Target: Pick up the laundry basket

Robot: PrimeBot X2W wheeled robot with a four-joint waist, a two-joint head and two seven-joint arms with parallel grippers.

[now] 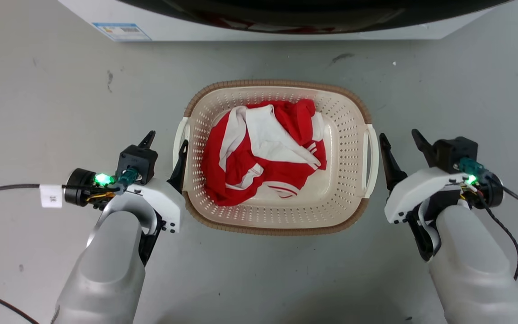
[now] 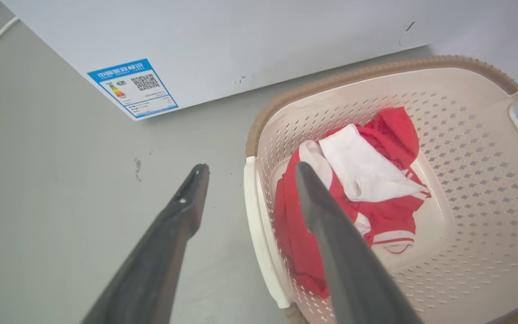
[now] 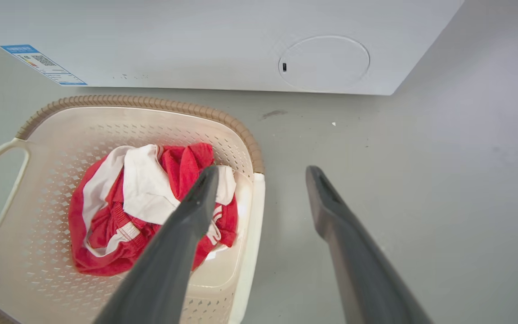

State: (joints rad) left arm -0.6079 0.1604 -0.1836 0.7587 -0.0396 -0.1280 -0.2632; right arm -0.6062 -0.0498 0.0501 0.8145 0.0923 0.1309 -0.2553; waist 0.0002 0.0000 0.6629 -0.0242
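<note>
1. Head view: the cream perforated plastic laundry basket with a brown ribbed rim [image 1: 277,83] sits on the grey floor [image 1: 38,90] before a white appliance [image 1: 196,27], with a crumpled red-and-white garment [image 1: 263,157] inside. The left gripper [image 1: 167,141] and right gripper [image 1: 399,135] flank its white side handles, both spread and empty. I judge this to be the approach.
2. Left wrist view: the left gripper [image 2: 251,167] straddles the basket's left handle [image 2: 259,234] by line of sight. I cannot tell whether it touches.
3. Right wrist view: the right gripper [image 3: 262,170] mirrors it at the right handle [image 3: 252,234]. Next, both should close on the handles, then lift level.
</note>
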